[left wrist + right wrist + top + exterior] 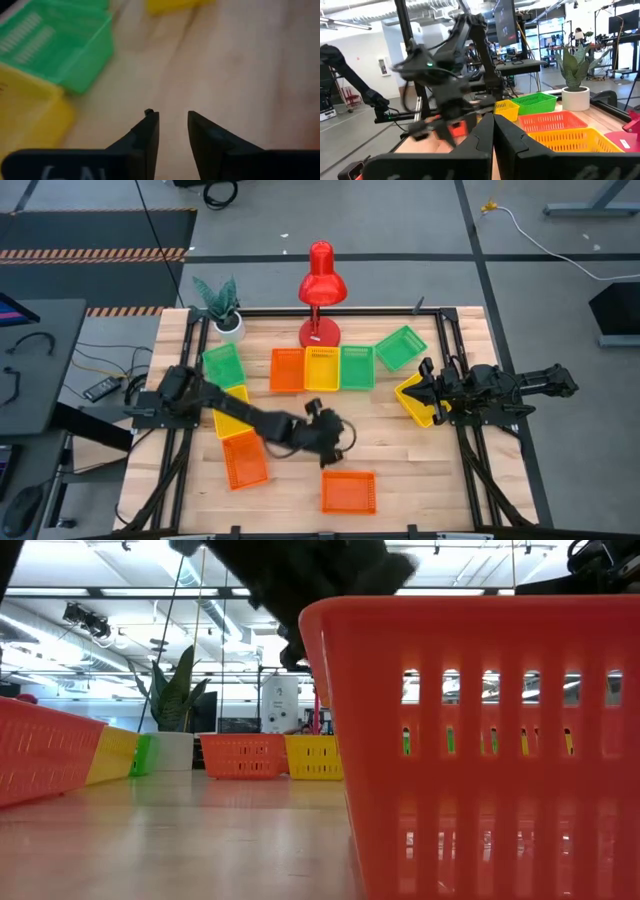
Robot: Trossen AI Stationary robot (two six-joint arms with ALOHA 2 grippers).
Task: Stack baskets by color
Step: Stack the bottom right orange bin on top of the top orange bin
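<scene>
Barely begun: all nine baskets (pixel 322 368) lying single on the table (pixel 390 442), no colour stacked, left gripper (pixel 333 448) slightly parted and empty above bare wood just behind the front orange basket (pixel 349 492), right gripper (pixel 424 387) pressed together by the right-edge yellow basket (pixel 416 401).

You get even, bright overhead light from ceiling strip lights (pixel 60 635); the green mesh plastic basket (pixel 60 47) at upper left blurs, as does the moving dark robot arm (pixel 445 75).

Baskets (pixel 348 492) orange, yellow, green — lamp (pixel 321 280) red.
</scene>
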